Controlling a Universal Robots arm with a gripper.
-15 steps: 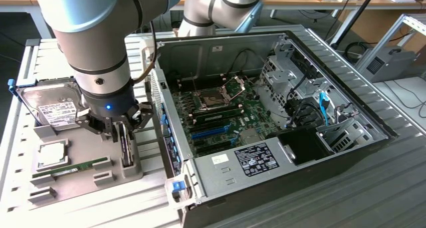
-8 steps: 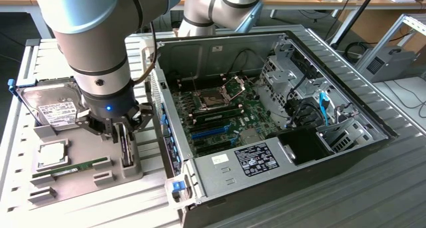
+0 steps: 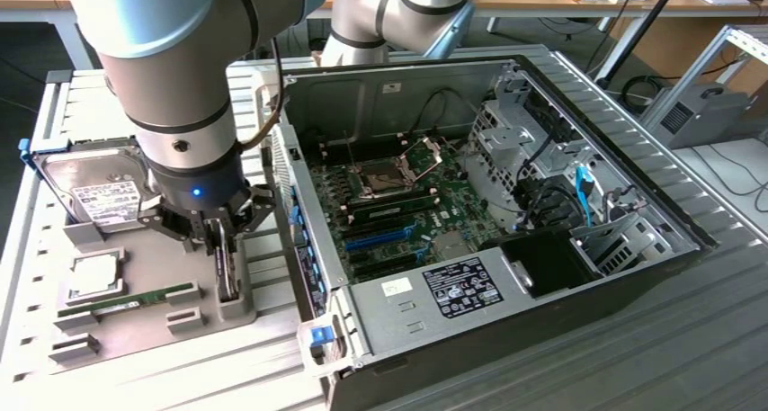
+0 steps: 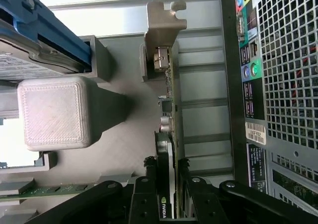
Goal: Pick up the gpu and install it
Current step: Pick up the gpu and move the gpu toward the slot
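— Clamping anything down at the gripper (image 3: 222, 247)?
— Pinching the graphics card (image 3: 227, 283) from both sides.
— Sitting where?
— Standing on edge in the gray tray (image 3: 144, 258), along the edge beside the computer case (image 3: 397, 314), well apart from the hard drive (image 3: 102, 195) at the far corner.

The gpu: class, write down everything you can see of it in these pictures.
The gpu is a slim card standing on edge in a slot of the grey holder, beside the open computer case. It shows a green board edge, a silver-grey metal bracket at one end and a black heatsink block with a logo. The tool sits at the heatsink end.
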